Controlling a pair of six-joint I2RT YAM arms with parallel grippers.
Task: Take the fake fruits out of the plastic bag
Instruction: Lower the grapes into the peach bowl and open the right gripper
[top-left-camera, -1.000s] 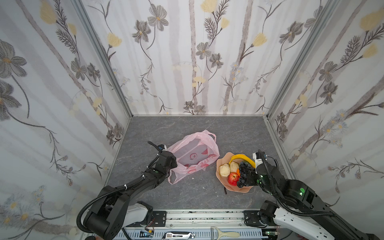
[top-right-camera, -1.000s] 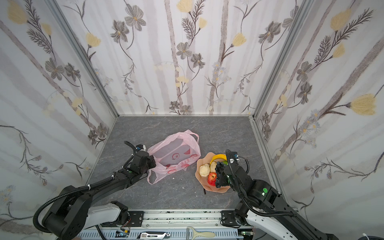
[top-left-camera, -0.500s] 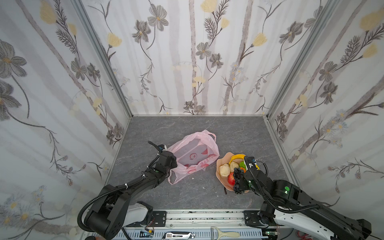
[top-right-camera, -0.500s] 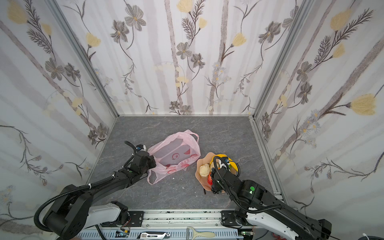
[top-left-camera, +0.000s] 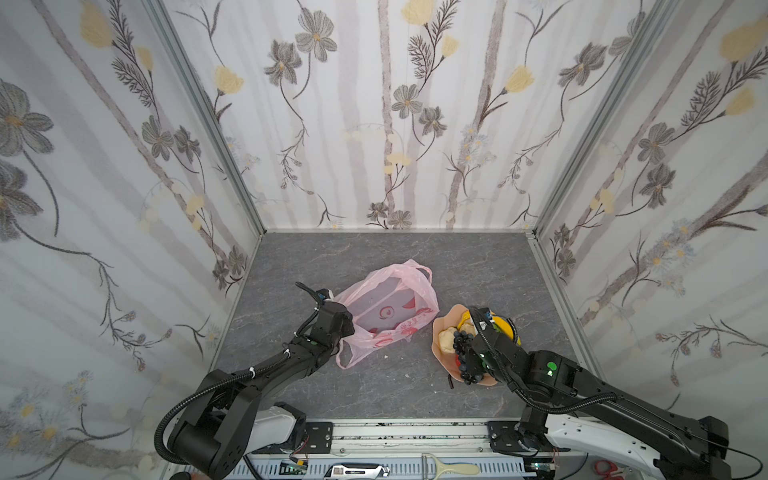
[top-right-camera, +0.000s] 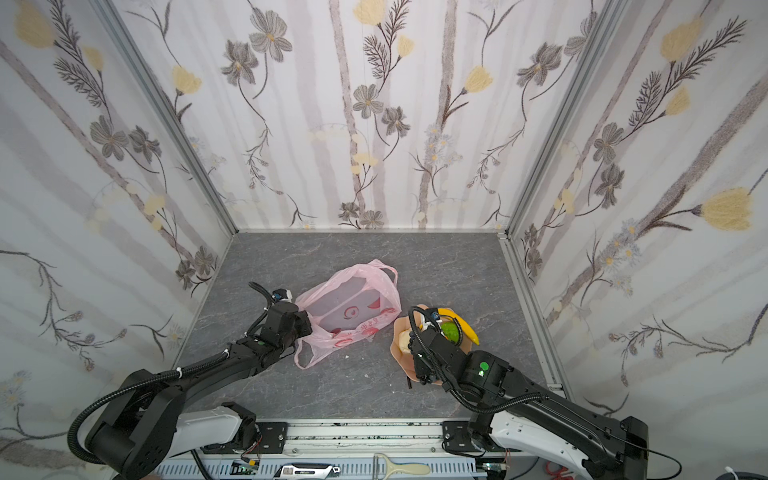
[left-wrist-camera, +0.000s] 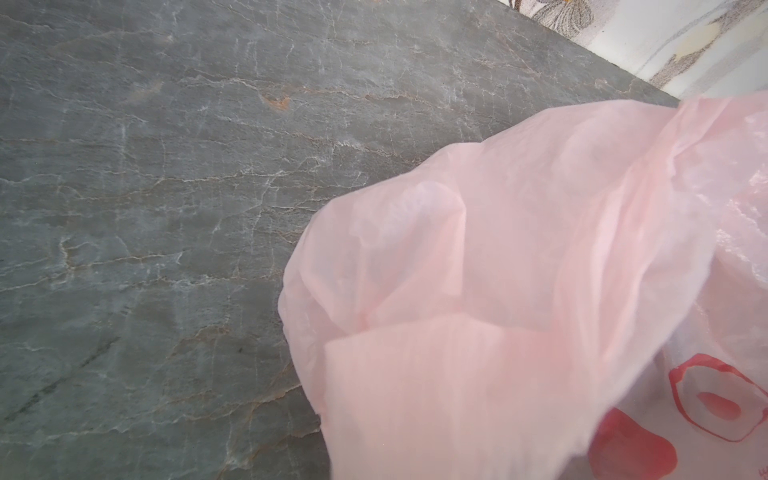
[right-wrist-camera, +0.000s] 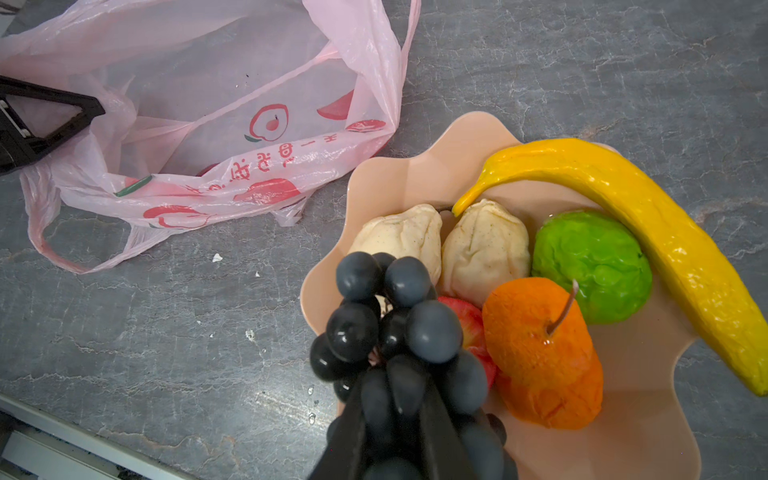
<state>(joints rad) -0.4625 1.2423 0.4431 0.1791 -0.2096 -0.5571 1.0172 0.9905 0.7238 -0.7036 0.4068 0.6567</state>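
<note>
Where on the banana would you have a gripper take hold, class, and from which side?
Grip the banana at mid-length, jaws across its narrow width, coming straight down from above. It lies flat and curved along the dish rim, with the green fruit close against its inner side, so a sideways approach looks crowded.

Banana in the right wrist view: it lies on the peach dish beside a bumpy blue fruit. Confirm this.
Not quite. The banana does lie on the peach dish, but the bumpy fruit beside it is green, not blue, as the right wrist view shows.
</note>
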